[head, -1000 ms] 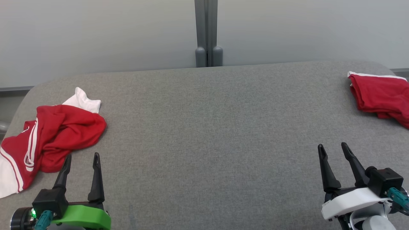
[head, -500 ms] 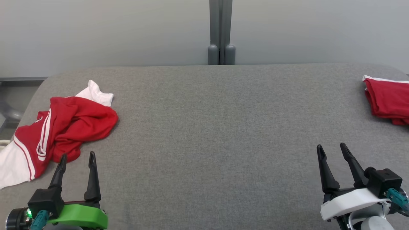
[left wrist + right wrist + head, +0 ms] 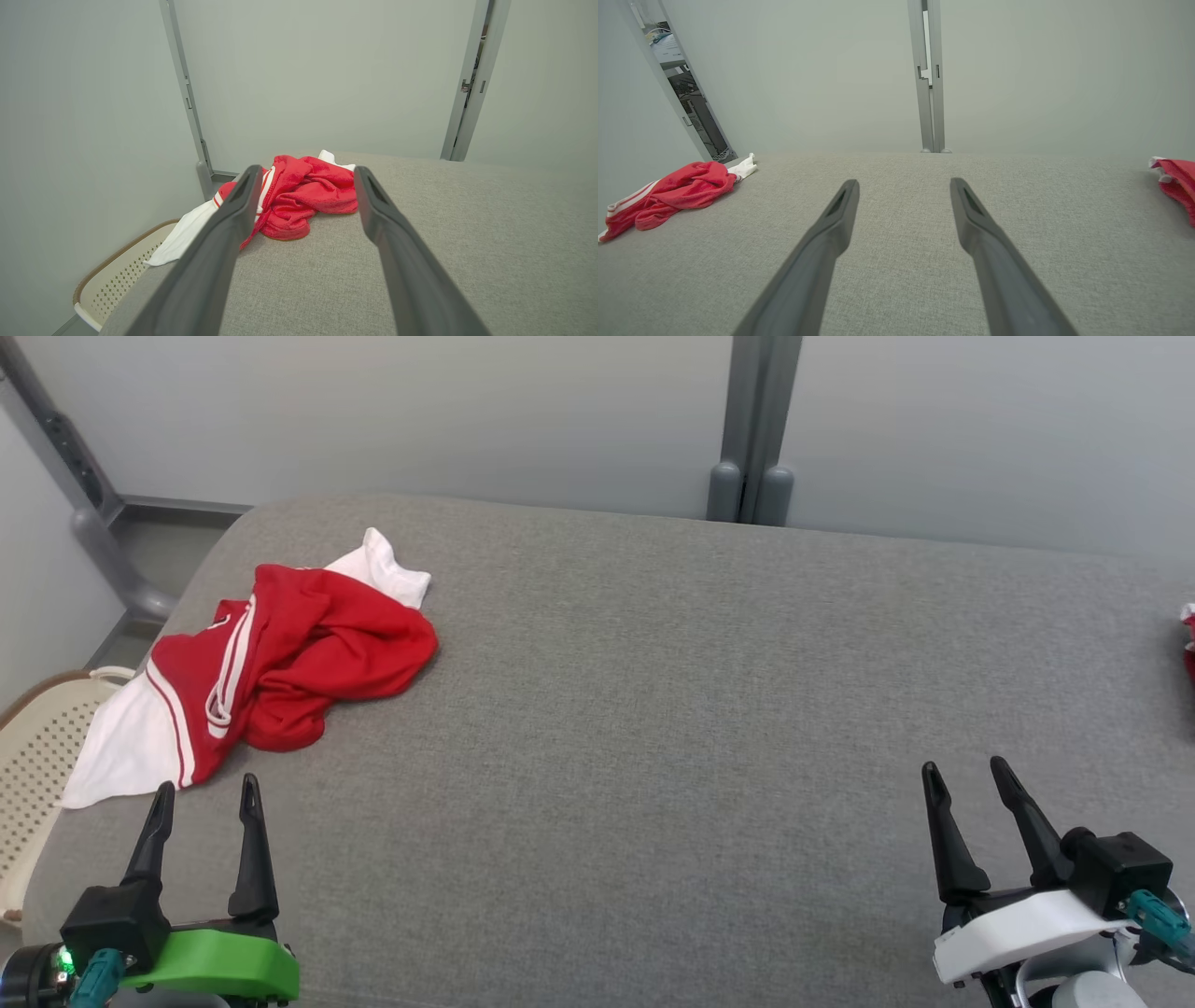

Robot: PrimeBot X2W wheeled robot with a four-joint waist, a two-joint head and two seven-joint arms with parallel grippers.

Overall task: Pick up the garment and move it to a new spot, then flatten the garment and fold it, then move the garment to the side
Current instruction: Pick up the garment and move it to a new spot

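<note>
Crumpled red-and-white garment (image 3: 280, 653) lies at the far left of the grey table (image 3: 653, 728); both grippers are empty, jaws wide.
Head view: the garment sits bunched, its white part reaching the table's left edge beside a perforated cream basket (image 3: 33, 756). The left gripper (image 3: 203, 791) hovers just short of it with fingers spread, and the right gripper (image 3: 966, 773) stands well apart at lower right, equally spread. Left wrist view: the garment shows between the parted fingers, untouched. Right wrist view: the garment lies far left, and another red cloth (image 3: 1176, 182) lies at the right edge.
</note>
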